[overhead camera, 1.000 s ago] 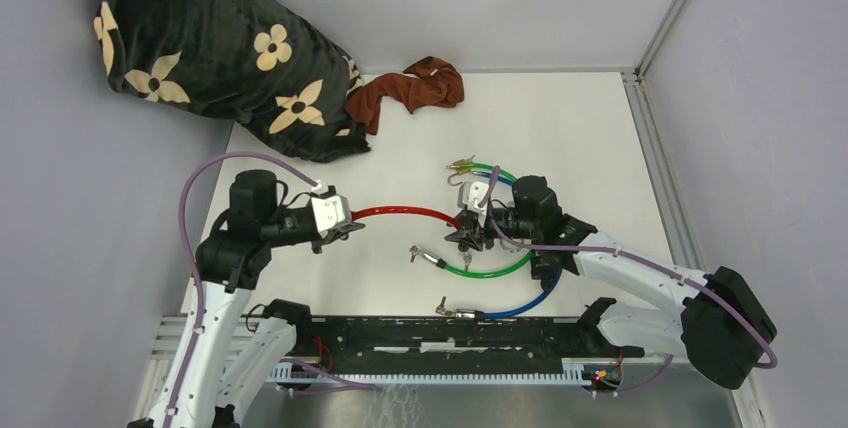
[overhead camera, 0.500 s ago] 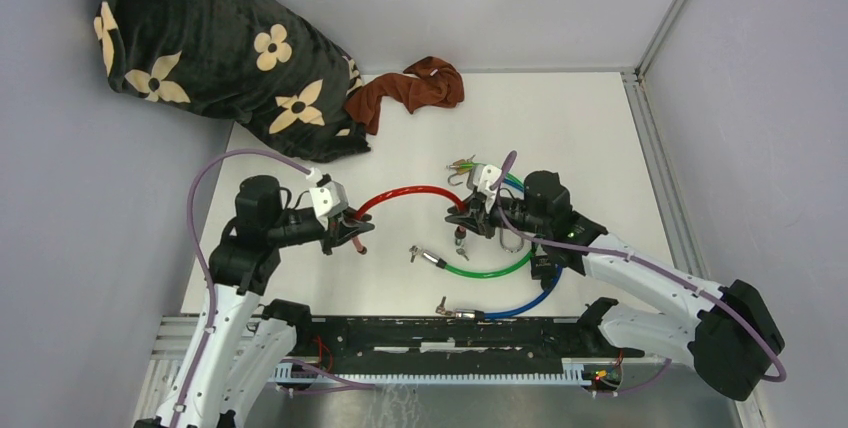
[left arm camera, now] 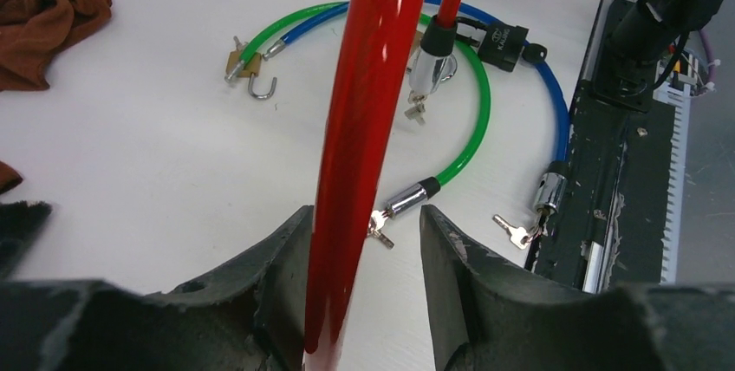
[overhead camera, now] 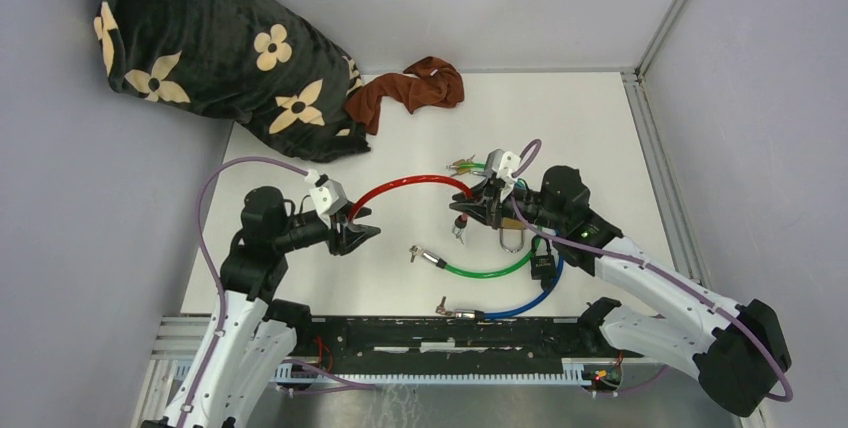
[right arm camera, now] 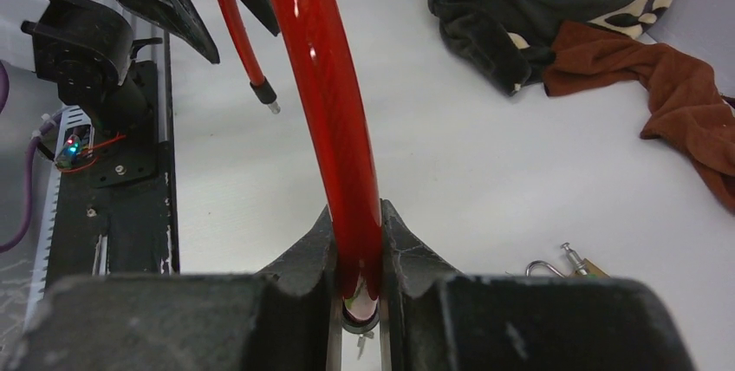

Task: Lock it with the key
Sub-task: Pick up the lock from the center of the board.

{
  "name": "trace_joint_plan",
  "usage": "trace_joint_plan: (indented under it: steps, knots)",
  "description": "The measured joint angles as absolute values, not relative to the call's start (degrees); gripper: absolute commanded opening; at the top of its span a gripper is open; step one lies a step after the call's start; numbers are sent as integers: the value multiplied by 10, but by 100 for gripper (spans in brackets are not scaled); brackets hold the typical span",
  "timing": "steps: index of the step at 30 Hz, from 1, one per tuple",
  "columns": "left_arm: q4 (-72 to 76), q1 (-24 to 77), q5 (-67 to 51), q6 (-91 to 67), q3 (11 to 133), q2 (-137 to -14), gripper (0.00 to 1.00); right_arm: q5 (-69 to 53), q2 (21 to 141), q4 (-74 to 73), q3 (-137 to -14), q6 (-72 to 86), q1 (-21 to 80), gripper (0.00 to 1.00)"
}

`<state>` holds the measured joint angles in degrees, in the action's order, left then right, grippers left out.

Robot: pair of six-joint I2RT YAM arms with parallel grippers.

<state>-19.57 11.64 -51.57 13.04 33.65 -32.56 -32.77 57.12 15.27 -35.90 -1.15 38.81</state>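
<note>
A red cable lock [overhead camera: 415, 183] arcs above the table between my two grippers. My right gripper [overhead camera: 480, 200] is shut on its right end; in the right wrist view the red cable [right arm camera: 342, 128] is squeezed between the fingertips of that gripper [right arm camera: 357, 219]. Below that end hang the silver lock head [left arm camera: 431, 63] and a key [overhead camera: 459, 231]. My left gripper [overhead camera: 360, 231] stands open around the cable's other end. In the left wrist view the cable [left arm camera: 364, 128] leans on one finger of the left gripper [left arm camera: 364, 215], clear of the other.
A green cable lock [overhead camera: 490, 270] and a blue cable lock [overhead camera: 525, 303] lie on the table, each with keys at its end. A brass padlock [left arm camera: 238, 63] and a black lock body [left arm camera: 503, 42] lie nearby. A brown cloth [overhead camera: 410, 88] and dark flowered blanket [overhead camera: 210, 48] sit at the back.
My left gripper has opened and let go its squeeze on the red cable. The right gripper closed on the cable's lock end, then lifted it straight up.
</note>
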Motion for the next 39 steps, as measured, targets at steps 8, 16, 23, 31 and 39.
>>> trace_joint_plan:
  steps: [8,16,23,31,39]
  knots:
    - [-184,116,-481,129,322,-320,47,-355,559,158,-368,1,365,0]
    - [-183,117,-462,130,315,-291,3,-393,548,159,-378,15,341,0]
    - [-119,117,-472,42,314,-272,2,-417,561,216,-374,82,340,0]
    - [33,117,-463,-177,315,-272,2,-422,634,338,-362,178,383,0]
    - [203,117,-449,-390,312,-280,2,-428,647,430,-385,232,430,0]
